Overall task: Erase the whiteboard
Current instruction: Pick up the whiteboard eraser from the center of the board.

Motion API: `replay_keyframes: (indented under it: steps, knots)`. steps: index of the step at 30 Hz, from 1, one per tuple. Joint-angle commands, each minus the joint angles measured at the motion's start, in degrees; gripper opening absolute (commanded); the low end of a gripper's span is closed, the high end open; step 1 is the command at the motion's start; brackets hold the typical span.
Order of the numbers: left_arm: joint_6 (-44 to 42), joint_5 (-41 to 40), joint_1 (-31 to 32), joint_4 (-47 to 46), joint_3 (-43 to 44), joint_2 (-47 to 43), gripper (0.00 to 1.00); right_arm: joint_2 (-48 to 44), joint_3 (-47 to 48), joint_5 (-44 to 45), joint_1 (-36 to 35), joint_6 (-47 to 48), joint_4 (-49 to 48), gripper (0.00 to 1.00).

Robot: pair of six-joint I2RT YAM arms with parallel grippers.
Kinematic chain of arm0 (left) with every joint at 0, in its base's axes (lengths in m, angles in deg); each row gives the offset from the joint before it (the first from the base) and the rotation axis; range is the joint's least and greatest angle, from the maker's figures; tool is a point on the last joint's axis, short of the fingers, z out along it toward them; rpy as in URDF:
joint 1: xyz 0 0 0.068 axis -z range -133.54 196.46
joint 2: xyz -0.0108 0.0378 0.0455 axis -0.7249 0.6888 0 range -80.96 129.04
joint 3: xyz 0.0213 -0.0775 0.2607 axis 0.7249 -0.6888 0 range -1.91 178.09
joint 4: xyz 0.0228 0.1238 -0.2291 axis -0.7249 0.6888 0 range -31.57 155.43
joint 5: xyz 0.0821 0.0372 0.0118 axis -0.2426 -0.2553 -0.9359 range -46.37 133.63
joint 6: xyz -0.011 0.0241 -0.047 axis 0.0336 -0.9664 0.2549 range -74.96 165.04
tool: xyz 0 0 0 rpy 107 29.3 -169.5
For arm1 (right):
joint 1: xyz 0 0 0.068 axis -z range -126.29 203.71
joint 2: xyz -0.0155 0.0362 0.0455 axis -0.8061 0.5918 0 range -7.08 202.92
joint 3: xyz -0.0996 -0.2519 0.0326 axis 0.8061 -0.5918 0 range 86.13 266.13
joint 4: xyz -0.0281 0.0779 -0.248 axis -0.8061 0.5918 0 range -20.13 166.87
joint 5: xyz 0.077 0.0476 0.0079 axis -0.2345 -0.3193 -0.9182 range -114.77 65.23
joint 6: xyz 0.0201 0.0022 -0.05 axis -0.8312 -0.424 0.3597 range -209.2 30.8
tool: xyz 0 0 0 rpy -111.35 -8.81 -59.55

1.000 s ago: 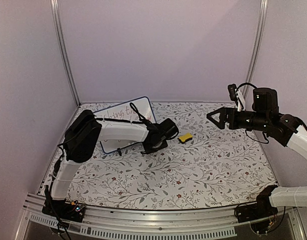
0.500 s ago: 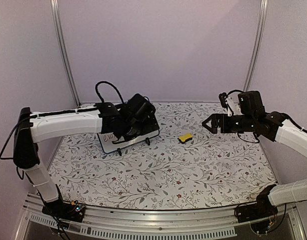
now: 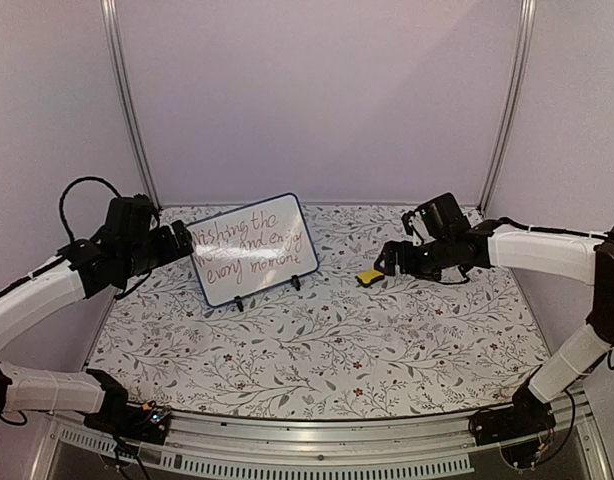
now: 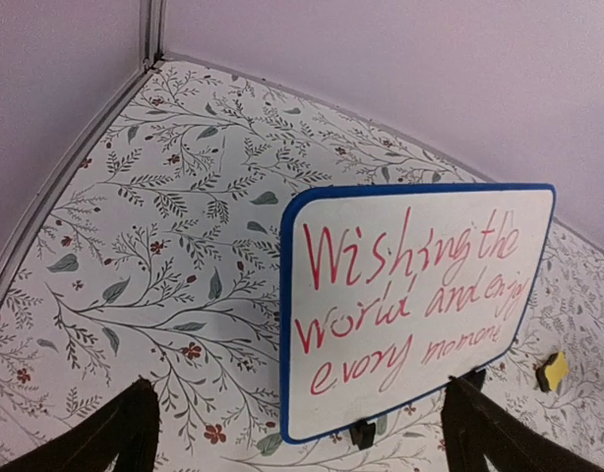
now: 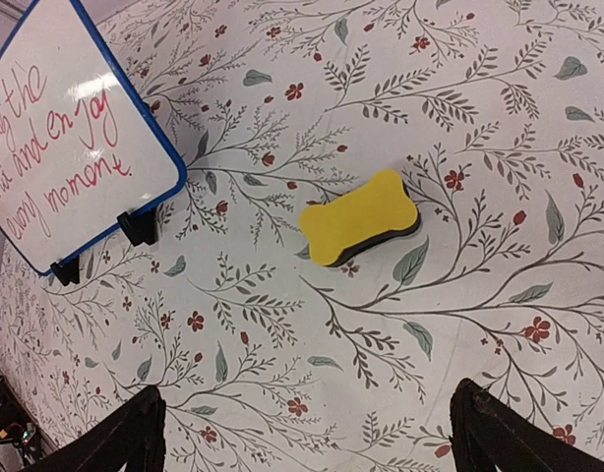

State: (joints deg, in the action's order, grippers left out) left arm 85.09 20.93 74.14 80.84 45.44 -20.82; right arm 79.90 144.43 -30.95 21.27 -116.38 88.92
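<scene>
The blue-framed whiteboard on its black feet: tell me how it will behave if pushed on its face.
The small rectangular blue-framed whiteboard stands up on two small black feet, so a push on its face would probably tip it backward or slide it. It looks thin and rigid, likely light. Its face shows glare, so it is probably slippery.
</scene>
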Motion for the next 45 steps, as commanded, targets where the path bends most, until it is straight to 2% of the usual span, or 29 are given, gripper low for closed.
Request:
replay_keyframes:
  steps: [1, 7, 14, 17, 23, 34, 41, 45]
  knots:
    - [-7.8, 6.8, -4.2, -6.5, -2.0, 1.1, 1.0, 7.1, 6.4, 3.2, -1.9, -4.9, -2.6, 0.99]
    - [-7.0, 14.1, -7.6, -5.5, 1.9, 7.2, 1.0, 17.4, 12.3, 2.0, -2.9, -8.9, -2.2, 0.99]
    - [-14.6, 14.9, -9.0, 0.0, 14.9, 14.1, 1.0, 19.9, 11.2, 3.5, -4.2, -15.1, -5.0, 0.99]
    - [-17.1, 15.9, -10.0, -3.0, 13.1, 14.2, 1.0, 22.8, 13.4, 3.6, -4.8, -16.2, -4.5, 0.99]
    - [-16.4, 23.7, -13.4, -9.1, 6.4, 12.4, 1.0, 28.0, 17.5, 5.8, -5.1, -17.4, -2.4, 0.99]
    - [-17.0, 25.4, -14.7, -10.1, 5.7, 13.0, 1.0, 33.9, 26.2, 12.7, -5.1, -16.9, 2.2, 0.99]
    - [-16.6, 25.6, -14.8, -10.3, 5.4, 12.8, 1.0, 38.1, 29.0, 13.4, -5.1, -15.3, 2.9, 0.99]
    - [-16.4, 25.7, -14.8, -10.3, 5.4, 13.1, 1.0, 39.4, 30.4, 16.7, -5.1, -14.1, 4.2, 0.99]
